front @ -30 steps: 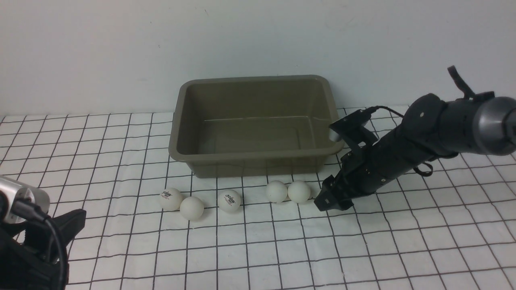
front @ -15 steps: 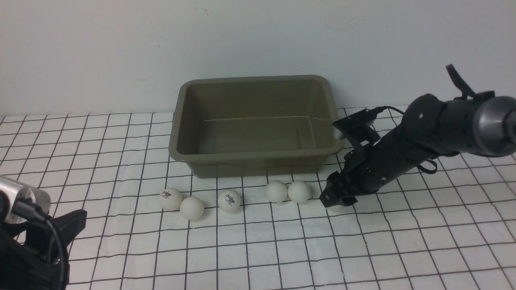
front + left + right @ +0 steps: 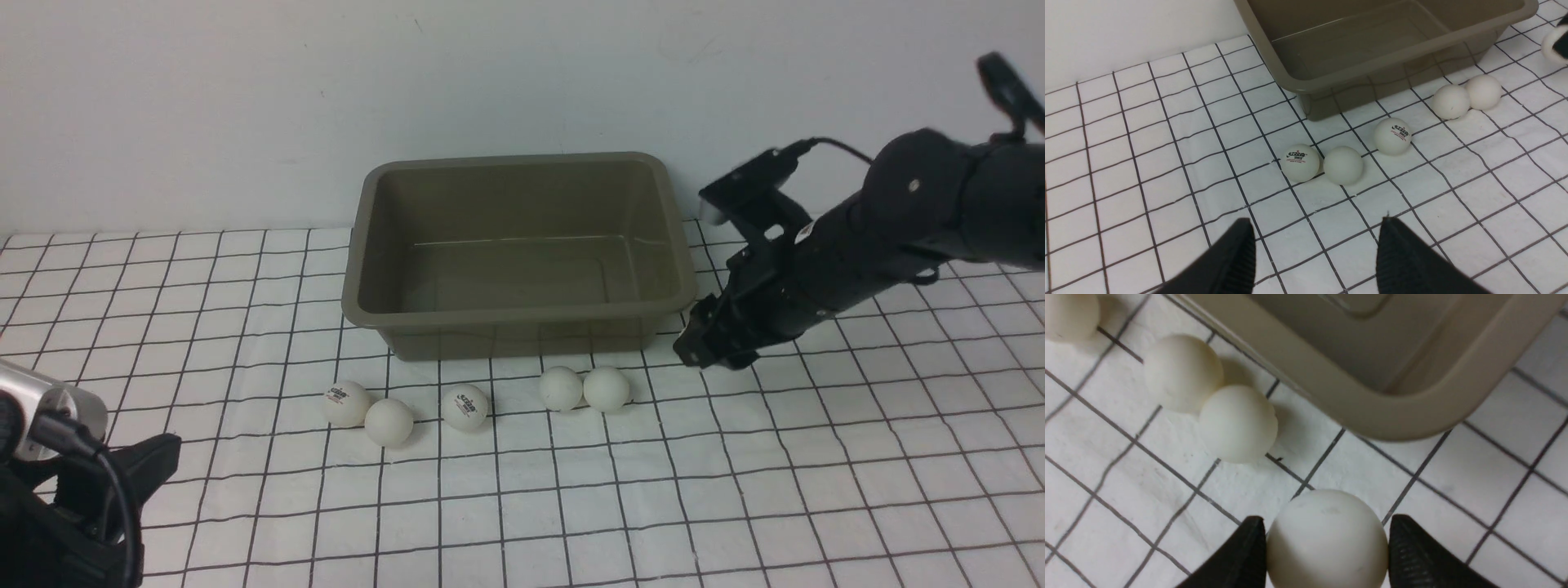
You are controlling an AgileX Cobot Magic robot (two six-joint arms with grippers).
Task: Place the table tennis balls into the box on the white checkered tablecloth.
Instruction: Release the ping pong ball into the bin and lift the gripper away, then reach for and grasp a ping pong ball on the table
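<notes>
Table tennis ball (image 3: pixel 1327 535) pinched by right hand (image 3: pixel 1327 543) near box (image 3: pixel 1372 404) corner; left hand (image 3: pixel 1315 228) spread above checkered tablecloth (image 3: pixel 1167 163).

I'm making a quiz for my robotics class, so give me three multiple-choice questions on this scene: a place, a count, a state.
1. Where do the loose balls lie relative to the box? A) inside it B) on the tablecloth in front of it C) behind it
2. How many balls rest on the tablecloth? A) five B) three C) seven
3. What is the right gripper doing? A) standing open, empty B) gripping the box rim C) holding a ball
Answers: B, they line up before its front wall; A, the front view shows five; C, the right wrist view shows a ball between its fingers.
</notes>
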